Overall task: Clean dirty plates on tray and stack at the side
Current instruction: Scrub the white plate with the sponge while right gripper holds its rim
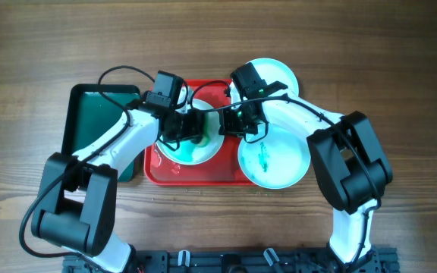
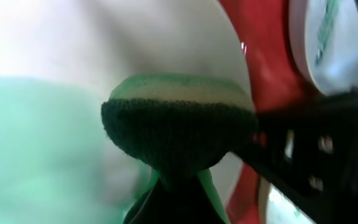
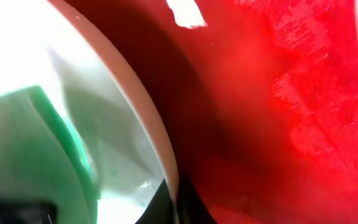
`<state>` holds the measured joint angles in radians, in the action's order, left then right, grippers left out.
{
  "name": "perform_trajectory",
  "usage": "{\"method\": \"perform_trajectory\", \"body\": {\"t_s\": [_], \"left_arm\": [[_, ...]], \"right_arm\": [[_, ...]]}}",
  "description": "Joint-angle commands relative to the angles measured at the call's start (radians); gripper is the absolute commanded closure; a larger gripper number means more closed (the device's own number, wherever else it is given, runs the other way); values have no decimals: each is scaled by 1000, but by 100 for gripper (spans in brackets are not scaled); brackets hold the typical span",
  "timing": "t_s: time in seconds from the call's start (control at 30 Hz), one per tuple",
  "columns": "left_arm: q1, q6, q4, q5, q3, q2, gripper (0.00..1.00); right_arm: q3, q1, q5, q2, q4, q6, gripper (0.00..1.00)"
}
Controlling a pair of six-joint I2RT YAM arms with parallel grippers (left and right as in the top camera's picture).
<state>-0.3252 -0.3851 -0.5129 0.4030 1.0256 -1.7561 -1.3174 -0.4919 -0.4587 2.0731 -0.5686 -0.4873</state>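
On the wooden table [image 1: 400, 45], the red tray [image 1: 203, 176] holds a plate [image 1: 196, 155] directly beneath the left gripper [image 1: 193, 134], which pinches a green sponge [image 2: 179, 134]. The right gripper [image 1: 231, 125] meets the plate's right rim; its fingers are shut.

Red tray [image 1: 196, 176]: rect., rounded corners, flat on table. One pale plate [image 1: 203, 155] lies inside it, centre hidden. Aqua plate [image 1: 283, 167] w/ teal scribble overlaps tray's right-front rim, mostly off it. Third plate [image 1: 279, 74], pale aqua, just beyond tray's far-right corner.
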Motion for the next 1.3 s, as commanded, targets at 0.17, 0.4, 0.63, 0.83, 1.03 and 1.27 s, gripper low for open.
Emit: {"method": "perform_trajectory", "body": {"t_s": [0.17,0.4,0.63,0.83,1.03,1.27], "left_arm": [[2,41,34,-126,-6,-12,96],[3,-22,86,-552,-6,-12,96],[-7,-112,-45,-580,-6,-12,96],[-59,-120,-196,-373,-6,-12,96],[-129,-63,-152,-142,-6,-12,96],[-168,-153,-16,-266,-6,-27,96]], "right_arm": [[17,8,92,16,-7,17,96],[17,8,92,16,-6,17,96],[17,8,92,16,2,17,96],[17,8,91,16,2,17,96],[17,8,47,16,2,17,96],[17,8,11,16,-2,32,96]]}}
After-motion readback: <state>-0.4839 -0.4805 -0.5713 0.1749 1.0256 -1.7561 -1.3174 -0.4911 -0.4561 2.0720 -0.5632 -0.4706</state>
